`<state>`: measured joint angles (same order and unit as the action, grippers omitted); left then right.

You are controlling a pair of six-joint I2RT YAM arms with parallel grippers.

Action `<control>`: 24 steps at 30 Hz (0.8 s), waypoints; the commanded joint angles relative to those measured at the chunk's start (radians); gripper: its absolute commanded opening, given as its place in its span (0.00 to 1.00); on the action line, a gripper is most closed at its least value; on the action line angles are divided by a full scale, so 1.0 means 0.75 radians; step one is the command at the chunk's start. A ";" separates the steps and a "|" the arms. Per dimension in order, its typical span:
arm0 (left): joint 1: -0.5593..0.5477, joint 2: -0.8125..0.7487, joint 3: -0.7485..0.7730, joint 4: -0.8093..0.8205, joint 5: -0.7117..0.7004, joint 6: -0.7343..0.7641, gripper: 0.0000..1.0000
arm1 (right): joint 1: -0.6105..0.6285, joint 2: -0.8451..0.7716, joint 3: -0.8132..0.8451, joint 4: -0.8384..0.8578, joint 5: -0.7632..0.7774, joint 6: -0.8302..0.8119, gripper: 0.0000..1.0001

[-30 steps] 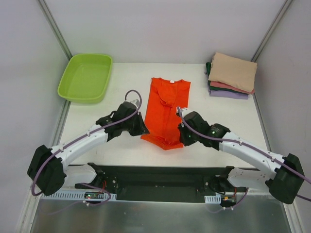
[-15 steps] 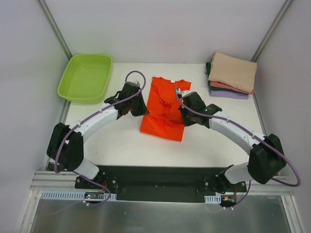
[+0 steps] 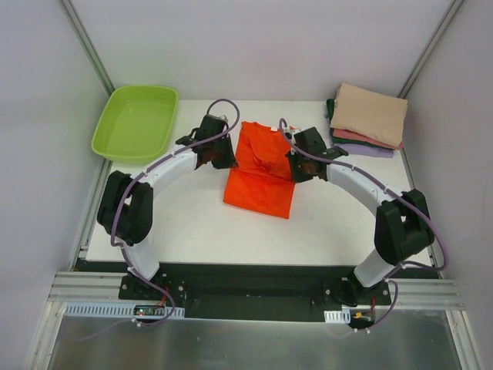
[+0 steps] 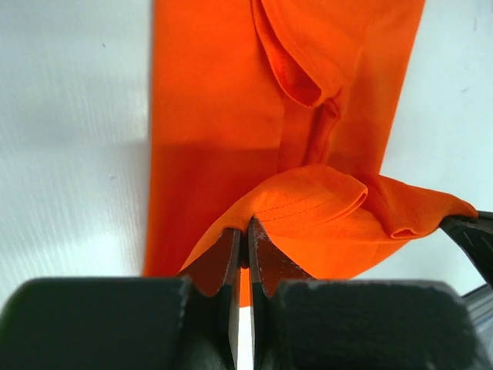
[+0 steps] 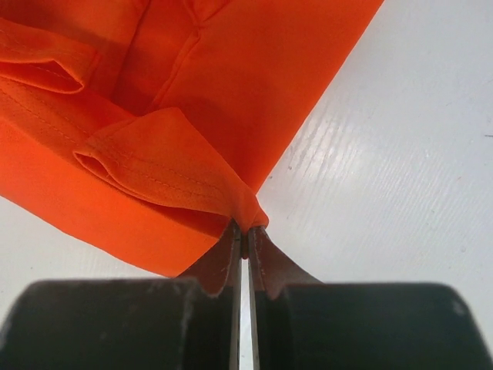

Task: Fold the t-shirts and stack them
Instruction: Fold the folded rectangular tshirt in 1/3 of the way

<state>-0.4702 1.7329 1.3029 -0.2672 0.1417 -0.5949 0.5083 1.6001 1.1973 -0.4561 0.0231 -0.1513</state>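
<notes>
The orange t-shirt (image 3: 260,181) lies mid-table, its near hem folded up over its body. My left gripper (image 3: 218,154) is shut on the hem's left corner (image 4: 266,220). My right gripper (image 3: 300,163) is shut on the right corner (image 5: 246,212). Both hold the cloth just above the table, over the shirt's far half. A stack of folded shirts sits at the back right: tan (image 3: 370,113) on top, then salmon-pink (image 3: 362,139), purple (image 3: 362,150), and dark green (image 3: 331,108) at the left edge.
A lime-green plastic tub (image 3: 136,123) stands at the back left. White walls with metal rails enclose the table. The white tabletop (image 3: 192,223) shows in front of the shirt.
Both grippers have carried the shirt's near hem away from the arm bases, toward the collar. The shirt now lies with about its near third folded up, and both arms are stretched further out.
</notes>
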 commanded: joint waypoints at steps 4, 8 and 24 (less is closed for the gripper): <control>0.046 0.140 0.136 0.013 0.058 0.098 0.00 | -0.062 0.120 0.124 0.017 -0.080 -0.038 0.00; 0.050 0.215 0.195 0.013 0.083 0.130 0.00 | -0.081 0.178 0.148 0.037 -0.092 -0.042 0.00; 0.095 0.361 0.314 0.013 0.169 0.173 0.60 | -0.132 0.296 0.232 0.044 -0.039 0.007 0.40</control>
<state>-0.4103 2.0090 1.4933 -0.2676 0.2291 -0.4976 0.4152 1.8431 1.3209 -0.4370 -0.0372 -0.1532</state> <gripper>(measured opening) 0.409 0.248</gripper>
